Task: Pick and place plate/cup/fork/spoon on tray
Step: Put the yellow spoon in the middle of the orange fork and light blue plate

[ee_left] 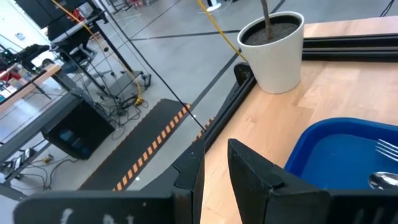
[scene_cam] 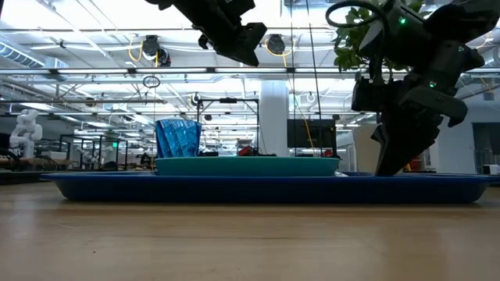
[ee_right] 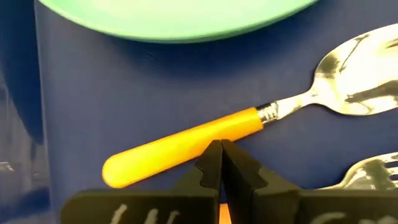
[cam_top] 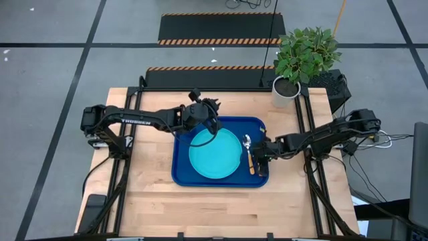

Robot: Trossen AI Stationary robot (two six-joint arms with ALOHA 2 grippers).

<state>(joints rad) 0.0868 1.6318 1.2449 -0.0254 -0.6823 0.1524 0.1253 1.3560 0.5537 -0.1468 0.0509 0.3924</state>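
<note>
1. High view: the blue tray [cam_top: 180, 171] sits in the middle of the table [cam_top: 154, 207]. The plate [cam_top: 214, 154] lies in it. The spoon [cam_top: 249, 148] lies by the tray's right edge. The left gripper [cam_top: 212, 127] hangs over the tray's far edge. The right gripper [cam_top: 262, 155] is low at the tray's right edge.
2. Low view: the cup [scene_cam: 178, 138] stands on the tray behind the plate's left side.
3. Left wrist view: the left gripper's fingers [ee_left: 252, 171] are a little apart and hold nothing. A white plant pot [ee_left: 273, 53] stands at the table's far edge.
4. Right wrist view: the right gripper's jaws are pressed together just beside the spoon's orange handle. The fork [ee_right: 367, 171] lies next to the spoon.
</note>
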